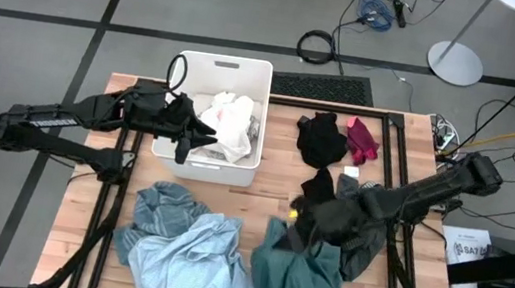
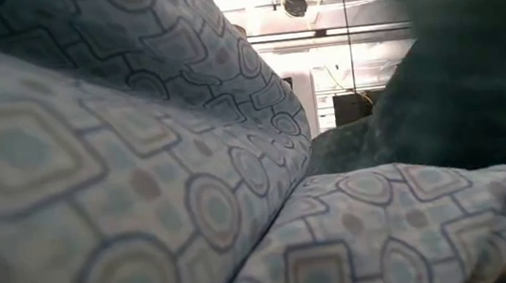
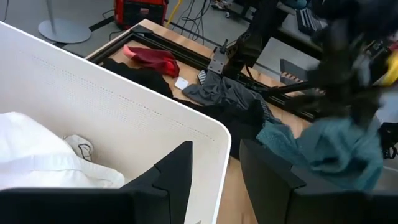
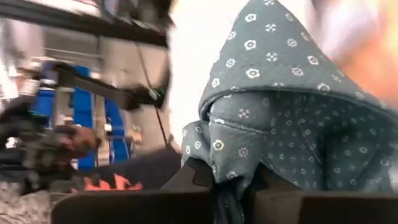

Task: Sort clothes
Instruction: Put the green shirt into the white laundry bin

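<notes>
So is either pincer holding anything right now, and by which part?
The right pincer is shut on a fold of the teal garment. The left pincer holds nothing.

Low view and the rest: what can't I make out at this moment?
- Low view: patterned light blue garment fills the lens, hiding the table and both arms.
- High view: right gripper sits over the teal garment; its own body hides the grip.
- Right wrist view: fingers pinch dotted teal fabric, which blocks what lies beyond.
- Left wrist view: left gripper at the white bin; right arm blurred.
</notes>
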